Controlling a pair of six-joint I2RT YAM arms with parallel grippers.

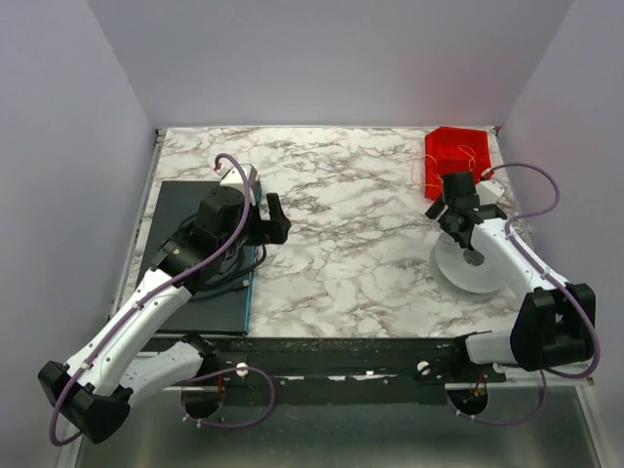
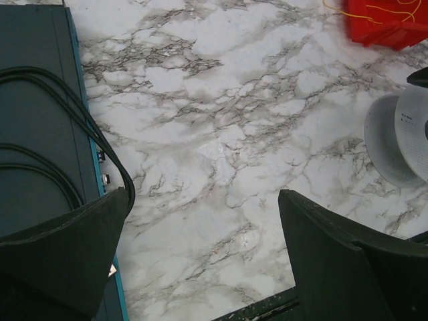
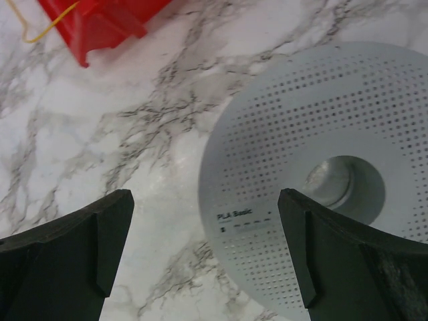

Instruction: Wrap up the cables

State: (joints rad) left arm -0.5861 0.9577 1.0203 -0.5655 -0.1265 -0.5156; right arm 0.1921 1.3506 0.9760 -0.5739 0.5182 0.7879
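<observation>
Cables [image 1: 465, 156] lay in loose loops in the red bin [image 1: 444, 139], with the released right tool [image 3: 206, 234] just on the bin's near side (the left tool [image 2: 204, 234], also released, well apart from it).

This is a robotics lab test cell rather than a home or shop. Plain lavender walls [image 1: 322, 58] box in a marble-patterned surface [image 1: 341, 244] on three sides, with no furniture or decoration. Two white and black robot arms, the left arm [image 1: 146, 302] and the right arm [image 1: 507, 253], are bolted to a dark metal rail [image 1: 341, 351] at the near edge, with purple hoses [image 1: 531, 175] looping along them. The few props look staged: a red tray [image 1: 458, 151] with thin yellow wire [image 3: 48, 27], a grey spool [image 3: 281, 134] printed "PLA Basic", and a dark box [image 1: 185, 214] with black cords [image 2: 60, 87].
</observation>
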